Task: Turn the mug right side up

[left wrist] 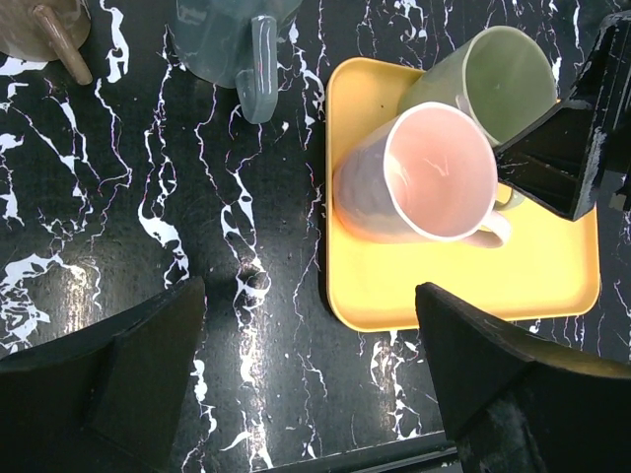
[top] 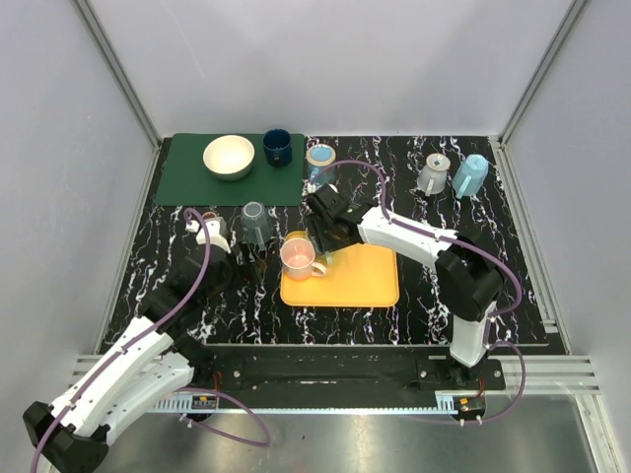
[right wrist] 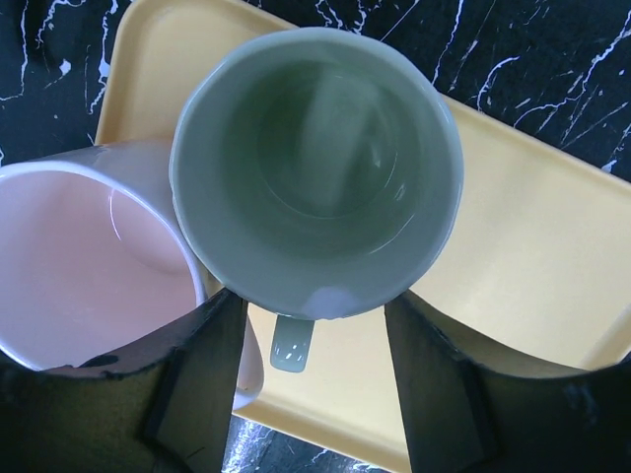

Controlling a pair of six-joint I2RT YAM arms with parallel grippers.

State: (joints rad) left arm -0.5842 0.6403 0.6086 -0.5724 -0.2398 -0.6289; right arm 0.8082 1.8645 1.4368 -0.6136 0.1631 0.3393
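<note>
Green mug (right wrist: 315, 168): on the yellow tray (right wrist: 532, 246), at its back-left part, pressed up against the pink mug (left wrist: 424, 172). The mouth faces up into the right wrist view and the inside is empty. From the left wrist view it looks a bit leaned. Can't tell if its base sits flat on the tray, so it looks righted or close to it.

Handling, judged from looks:
- Glazed ceramic type, stiff with no give, so the wall won't deform under a squeeze.
- Glossy surface, likely slick against hard pads.
- Moderate weight for one hand.
- Chips or cracks if tipped over or knocked on the pink mug, which is touching it.

Where to hold:
- Small handle sticks out toward the right hand (right wrist: 308, 340), sitting between its two fingers.
- The handle is too stubby to trust.
- Better bet is pinching the wall over the rim, or across the body just above the handle. Keep clear of the side blocked by the pink mug.

Right hand: fingers flank the handle side of the green mug, very close to the wall. Can't tell whether they are clamping or just beside it.

Left hand (left wrist: 308, 296): fingers spread wide with nothing between them. It hovers over the black marbled worktop (left wrist: 148, 177), just left of the tray and apart from both mugs.

Risk: any twist or release with the mug leaning could slide it off the pink mug or rock it on the tray.
</note>
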